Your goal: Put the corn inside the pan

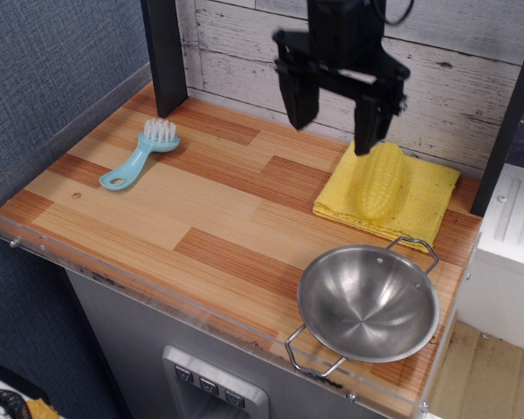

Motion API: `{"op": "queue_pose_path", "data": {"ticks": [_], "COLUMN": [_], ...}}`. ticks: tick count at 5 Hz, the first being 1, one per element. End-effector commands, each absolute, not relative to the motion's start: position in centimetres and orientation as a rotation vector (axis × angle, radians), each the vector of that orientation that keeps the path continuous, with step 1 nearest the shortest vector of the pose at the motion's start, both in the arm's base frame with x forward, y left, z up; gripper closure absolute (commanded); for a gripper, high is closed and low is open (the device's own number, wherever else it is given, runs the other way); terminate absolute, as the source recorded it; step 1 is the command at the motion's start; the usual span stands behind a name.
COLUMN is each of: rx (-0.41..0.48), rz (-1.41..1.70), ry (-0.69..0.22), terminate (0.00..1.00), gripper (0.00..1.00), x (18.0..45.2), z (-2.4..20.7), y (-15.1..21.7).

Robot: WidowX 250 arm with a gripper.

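my gripper (336,131): it hung above the back of the table, at about 12 o'clock from the table middle. the two fingers (299,94) were wide apart and pointed down. nothing was between them, i held nothing.
gripper and corn: the right-side finger tip was just above the far end of the corn in this view. i could not tell if it touched it.
the corn (379,180): it lay on the yellow cloth (424,196), at about 2 o'clock from the table middle. its long side ran from the back wall toward the front edge. it was not in the pan.
the pan (368,302): it stood at about 5 o'clock, near the front right corner, upright and with nothing inside. one wire handle pointed to the cloth and the other to the front edge. the pan was near the cloth, at 6 o'clock from the corn.
brush (140,155): a light blue brush with white bristles lay at about 10 o'clock, well apart from the corn and the pan.
table (210,218): wooden top with a clear plastic rim.
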State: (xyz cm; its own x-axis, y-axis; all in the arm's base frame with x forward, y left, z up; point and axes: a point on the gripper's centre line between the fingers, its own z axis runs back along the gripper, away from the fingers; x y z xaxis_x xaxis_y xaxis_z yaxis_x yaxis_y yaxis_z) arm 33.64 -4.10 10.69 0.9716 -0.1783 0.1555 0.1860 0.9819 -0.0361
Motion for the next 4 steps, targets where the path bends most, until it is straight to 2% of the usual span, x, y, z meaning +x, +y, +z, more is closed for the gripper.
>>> {"op": "queue_pose_path", "data": {"ticks": [1, 4], "rx": [0.009, 0.051], "rz": [-0.200, -0.180], "ry": [-0.193, -0.176], "terminate": [0.00, 0.00], "gripper": [0.00, 0.00], "x": [36.9, 38.3], "z": [9.1, 5.6], "y": [-5.8, -6.1]}}
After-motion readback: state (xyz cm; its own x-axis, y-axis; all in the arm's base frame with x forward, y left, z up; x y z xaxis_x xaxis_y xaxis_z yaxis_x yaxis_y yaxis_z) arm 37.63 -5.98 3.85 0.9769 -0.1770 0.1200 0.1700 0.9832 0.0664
